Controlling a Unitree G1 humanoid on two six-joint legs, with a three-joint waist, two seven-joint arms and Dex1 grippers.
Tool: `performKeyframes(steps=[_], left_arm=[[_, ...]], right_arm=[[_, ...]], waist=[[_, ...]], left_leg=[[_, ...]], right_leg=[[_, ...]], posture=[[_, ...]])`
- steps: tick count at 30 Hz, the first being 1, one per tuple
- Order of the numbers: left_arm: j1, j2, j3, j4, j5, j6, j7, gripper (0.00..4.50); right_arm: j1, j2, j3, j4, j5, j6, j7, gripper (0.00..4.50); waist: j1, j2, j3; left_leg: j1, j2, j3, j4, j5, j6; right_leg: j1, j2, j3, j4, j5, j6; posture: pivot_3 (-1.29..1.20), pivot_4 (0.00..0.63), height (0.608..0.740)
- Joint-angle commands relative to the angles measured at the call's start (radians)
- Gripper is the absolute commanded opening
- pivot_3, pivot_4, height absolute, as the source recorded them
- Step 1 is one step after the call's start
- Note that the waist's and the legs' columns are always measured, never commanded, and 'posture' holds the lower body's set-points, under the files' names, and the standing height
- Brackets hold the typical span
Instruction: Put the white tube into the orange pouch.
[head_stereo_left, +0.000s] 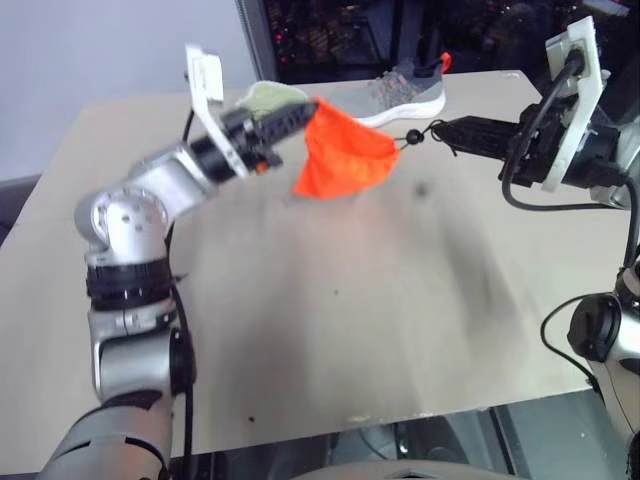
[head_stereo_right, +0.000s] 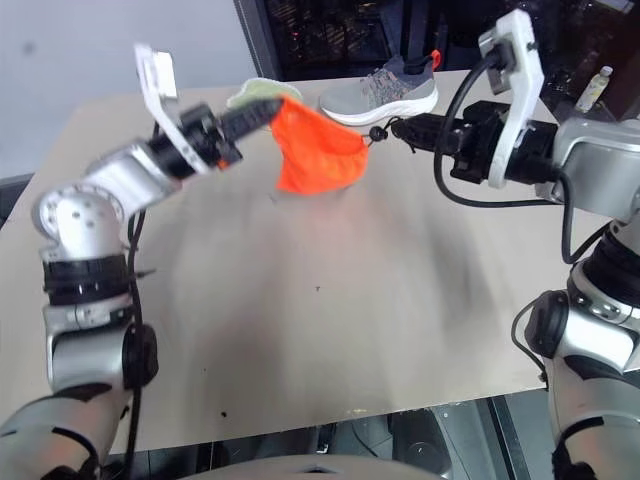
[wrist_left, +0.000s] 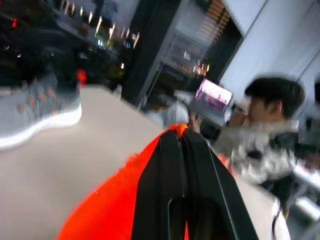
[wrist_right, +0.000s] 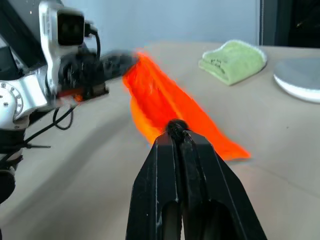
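Now bright orange fabric drawstring pouch (head_stereo_left: 343, 156) hangs above worktop (head_stereo_left: 330, 330), far centre, stretched btwn both arms. Left tool (head_stereo_left: 306, 113) clamped on pouch's upper edge; right tool (head_stereo_left: 440, 130) clamped on thin black cord (head_stereo_left: 413, 137).

Risks: cord slips from right tool, or arms pull apart too hard, so fabric tears free of left tool and pouch drops.

Contents: pouch bulges low, mouth pulled tight; can't tell if white tube inside. Tube location can't tell.
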Motion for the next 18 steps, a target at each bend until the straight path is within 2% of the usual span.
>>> performKeyframes(steps=[1,6,10,12,13,15,18], left_arm=[[0.122,0.006,-0.059,-0.164,0.046,-0.034,-0.041,0.00],[0.247,0.000,-0.107,-0.281,0.070,-0.048,-0.068,0.00],[0.255,0.004,-0.108,-0.290,0.054,-0.026,-0.089,0.00],[0.248,0.020,-0.114,-0.299,0.054,-0.031,-0.124,0.54],[0.248,0.032,-0.123,-0.315,0.065,-0.044,-0.147,0.68],[0.230,0.035,-0.126,-0.341,0.051,-0.037,-0.154,1.64],[0.191,0.051,-0.145,-0.365,0.025,-0.016,-0.200,1.64]], right_arm=[[0.035,-0.034,0.048,-0.069,0.019,0.019,0.009,0.09],[0.079,-0.071,0.060,-0.123,0.099,0.039,-0.002,0.09],[0.113,-0.115,0.069,-0.152,0.175,0.039,-0.029,0.09],[0.139,-0.140,0.073,-0.165,0.223,0.034,-0.051,0.00],[0.154,-0.156,0.079,-0.171,0.249,0.028,-0.063,0.00],[0.175,-0.193,0.098,-0.182,0.293,0.010,-0.089,0.00],[0.192,-0.248,0.136,-0.191,0.344,-0.024,-0.130,0.00]], waist=[[0.003,0.000,0.000],[0.012,0.000,0.000],[0.015,0.000,0.000],[0.013,0.000,0.000],[0.013,0.000,0.000],[0.012,0.000,0.000],[0.013,-0.001,0.000]], left_leg=[[0.000,0.000,0.000,0.000,0.000,0.000],[-0.001,0.000,-0.001,0.000,0.000,0.000],[0.000,0.000,-0.001,0.001,0.000,0.000],[0.000,0.000,-0.001,0.001,0.000,0.000],[0.000,0.000,-0.001,0.001,0.000,0.000],[0.000,0.000,-0.001,0.001,0.000,0.000],[0.000,0.000,-0.001,0.002,0.000,0.000]], right_leg=[[0.000,0.000,0.000,0.000,0.000,0.000],[0.000,0.000,0.000,0.000,0.000,0.000],[0.002,0.000,-0.001,0.000,0.000,0.000],[0.002,0.000,-0.001,0.000,0.000,0.000],[0.002,0.000,-0.001,0.000,0.000,0.000],[0.002,0.000,-0.002,0.000,0.000,0.000],[0.002,0.000,-0.002,0.000,0.000,0.000]], posture=[[0.00,0.150,0.740],[0.00,0.150,0.740],[0.00,0.150,0.740],[0.00,0.150,0.740],[0.00,0.150,0.740],[0.00,0.150,0.740],[0.00,0.150,0.740]])
